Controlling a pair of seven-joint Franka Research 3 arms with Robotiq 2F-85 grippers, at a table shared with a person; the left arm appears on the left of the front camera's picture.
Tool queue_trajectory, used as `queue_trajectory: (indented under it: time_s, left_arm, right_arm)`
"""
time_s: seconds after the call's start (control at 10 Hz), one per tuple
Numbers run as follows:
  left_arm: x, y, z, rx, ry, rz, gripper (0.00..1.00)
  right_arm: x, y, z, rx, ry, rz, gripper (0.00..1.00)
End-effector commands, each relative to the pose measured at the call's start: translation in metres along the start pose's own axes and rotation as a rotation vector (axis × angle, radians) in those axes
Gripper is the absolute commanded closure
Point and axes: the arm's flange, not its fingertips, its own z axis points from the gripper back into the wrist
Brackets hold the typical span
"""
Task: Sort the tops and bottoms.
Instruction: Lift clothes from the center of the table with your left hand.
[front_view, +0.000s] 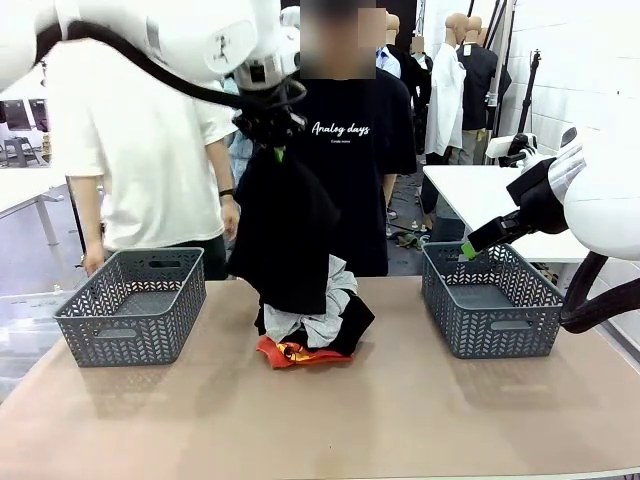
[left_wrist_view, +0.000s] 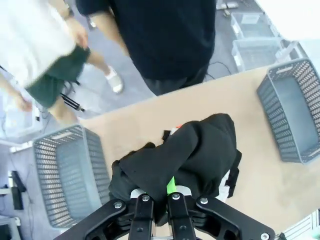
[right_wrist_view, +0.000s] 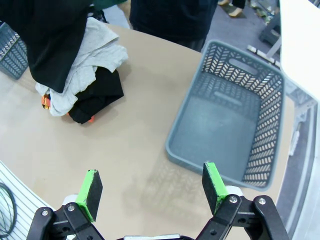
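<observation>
Front view: left gripper (front_view: 272, 138) clamps a black cloth garment (front_view: 285, 235) hanging beneath it, right gripper (right_wrist_view: 152, 185) gapes, both grey plastic baskets (front_view: 125, 330) (front_view: 495, 335) empty.

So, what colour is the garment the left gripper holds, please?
The garment is plain black; front view shows it best.

Two baskets (front_view: 125, 335) (front_view: 500, 330), two tops (front_view: 312, 326) (front_view: 285, 352), two bottoms (front_view: 285, 230) (front_view: 355, 322).

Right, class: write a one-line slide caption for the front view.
Left end effector holds a black garment up from the clothes pile, between left basket and right basket.
</observation>
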Motion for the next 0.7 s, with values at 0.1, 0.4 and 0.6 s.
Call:
queue_trajectory:
  time_s: [0.1,0.4,0.6]
  left_arm:
    - [0.033,-0.005,0.057,0.065,-0.088,0.005,1.00]
    - [0.022,0.005,0.066,0.048,-0.078,-0.002,1.00]
    - [0.022,0.005,0.066,0.048,-0.078,-0.002,1.00]
  right_arm:
    - [-0.001,-0.002,-0.001,0.010,0.001,0.001,0.00]
    - [-0.001,-0.002,-0.001,0.010,0.001,0.001,0.00]
    - [-0.001,-0.002,-0.001,0.010,0.001,0.001,0.00]
